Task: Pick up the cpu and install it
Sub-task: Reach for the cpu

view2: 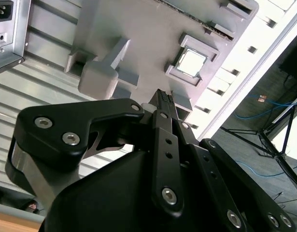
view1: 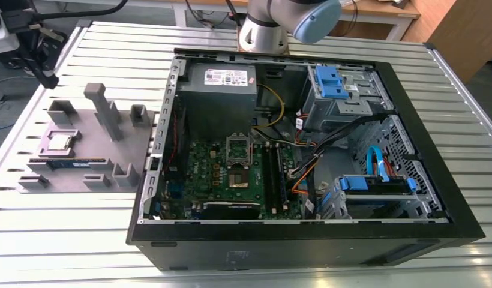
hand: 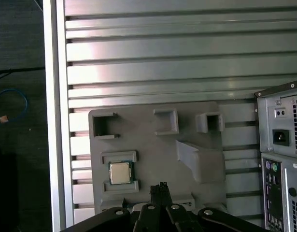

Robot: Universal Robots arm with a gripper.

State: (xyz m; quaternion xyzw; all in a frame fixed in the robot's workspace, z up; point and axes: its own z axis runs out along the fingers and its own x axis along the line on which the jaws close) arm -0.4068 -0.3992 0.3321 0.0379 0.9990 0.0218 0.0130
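The cpu [view1: 60, 141] is a small silvery square chip lying flat in a recess of the grey fixture plate [view1: 110, 150], at the exterior view's left beside the open computer case. Both wrist views show it from above, seated in its pocket [view2: 192, 63] [hand: 120, 172]. My gripper [hand: 161, 187] [view2: 162, 96] hangs well above the plate, apart from the cpu, its black fingers shut together with nothing between them. Inside the case, the motherboard's socket [view1: 238, 150] stands with its metal frame showing.
A blue-green memory stick [view1: 66, 162] lies on the plate near the cpu, among upright grey posts [view1: 102, 108]. The black case [view1: 310, 150] holds a power supply [view1: 218, 84], blue drive bays [view1: 338, 81] and loose cables [view1: 310, 162]. The arm's body [view1: 286, 24] stands behind it.
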